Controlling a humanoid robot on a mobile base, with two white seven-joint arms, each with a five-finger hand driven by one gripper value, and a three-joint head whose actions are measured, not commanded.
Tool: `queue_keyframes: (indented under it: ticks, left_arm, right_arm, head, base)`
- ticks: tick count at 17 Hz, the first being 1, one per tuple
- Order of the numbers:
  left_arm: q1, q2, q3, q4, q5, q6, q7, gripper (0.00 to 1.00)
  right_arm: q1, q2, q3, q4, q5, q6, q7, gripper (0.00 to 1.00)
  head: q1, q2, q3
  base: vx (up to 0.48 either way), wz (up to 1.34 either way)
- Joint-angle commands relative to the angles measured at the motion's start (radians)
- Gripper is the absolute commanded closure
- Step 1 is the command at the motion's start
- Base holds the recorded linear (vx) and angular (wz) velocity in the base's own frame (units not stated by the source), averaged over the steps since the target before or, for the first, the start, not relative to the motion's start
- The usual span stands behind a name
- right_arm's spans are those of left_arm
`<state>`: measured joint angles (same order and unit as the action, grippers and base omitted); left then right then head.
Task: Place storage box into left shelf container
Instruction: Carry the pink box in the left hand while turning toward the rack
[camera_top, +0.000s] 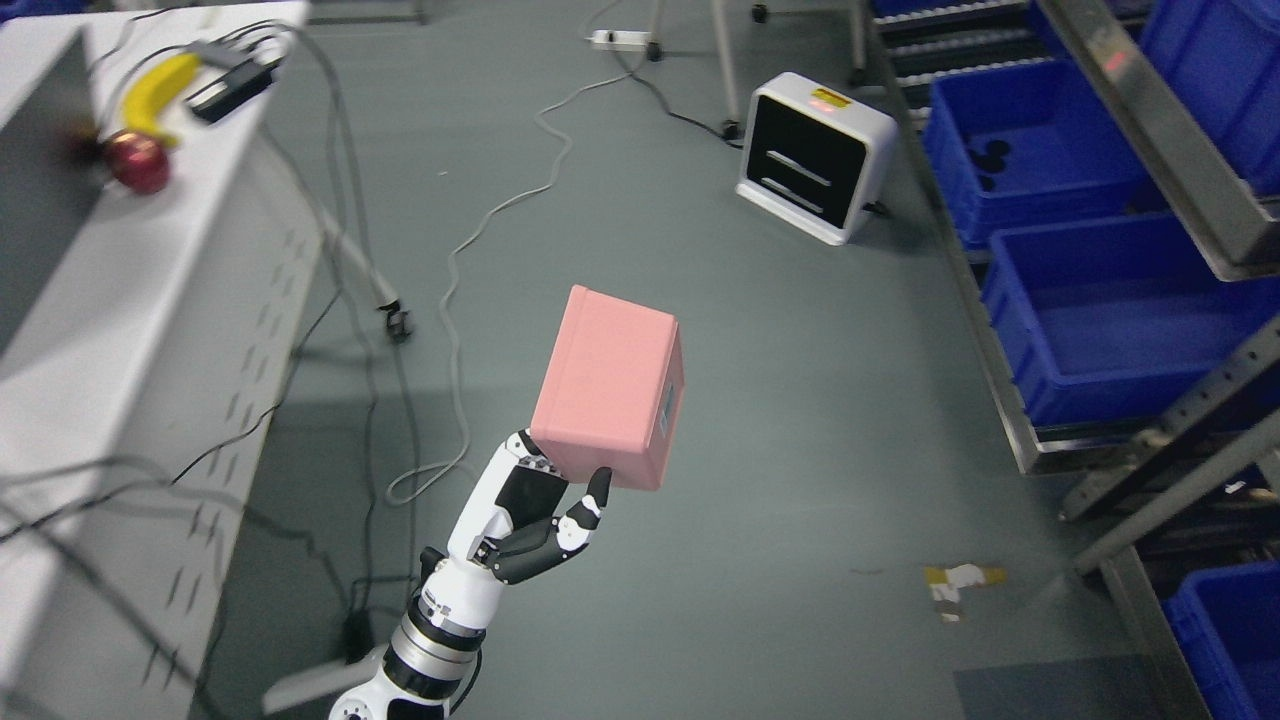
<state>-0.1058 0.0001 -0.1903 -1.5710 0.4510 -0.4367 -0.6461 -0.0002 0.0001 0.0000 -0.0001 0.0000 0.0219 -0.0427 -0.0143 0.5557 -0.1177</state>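
Left robot hand (535, 515) — glossy white-and-black fingers clasped under a smooth pink rectangular storage box (610, 385), tilted above grey floor (780, 420).

Left arm enters at the bottom edge, left of centre, and extends toward one o'clock. Left hand (535, 510) is raised, fingers curled in a grasp, thumb (596, 497) pointing to twelve o'clock.
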Motion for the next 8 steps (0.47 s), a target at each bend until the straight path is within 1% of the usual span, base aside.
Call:
queue_keyframes:
  ticks: [1, 3, 5, 8]
  left_arm:
    - [0.041, 0.017, -0.075, 0.025, -0.002, -0.001, -0.001, 0.98]
    - [0.073, 0.017, -0.103, 0.046, -0.005, -0.001, -0.03, 0.98]
    - [0.125, 0.017, -0.132, 0.069, -0.037, -0.001, -0.084, 0.98]
    - [0.167, 0.017, -0.132, 0.089, -0.06, -0.001, -0.101, 0.98]
  right_arm:
    - [0.009, -0.018, -0.005, -0.017, 0.002, 0.0, 0.0, 0.0]
    - [0.009, -0.018, -0.005, -0.017, 0.002, 0.0, 0.0, 0.0]
    - [0.009, -0.018, -0.005, -0.017, 0.002, 0.0, 0.0, 0.0]
    - [0.009, -0.018, -0.005, -0.017, 0.002, 0.0, 0.0, 0.0]
  head:
    - [0.0, 0.0, 0.0]
    - [0.0, 0.0, 0.0]
    - [0.0, 0.0, 0.0]
    - [0.0, 0.0, 0.0]
  base:
    - [0.506, -1.1]
    - [0.539, -1.17]
    - [0.411, -1.35]
    - [0.371, -1.31]
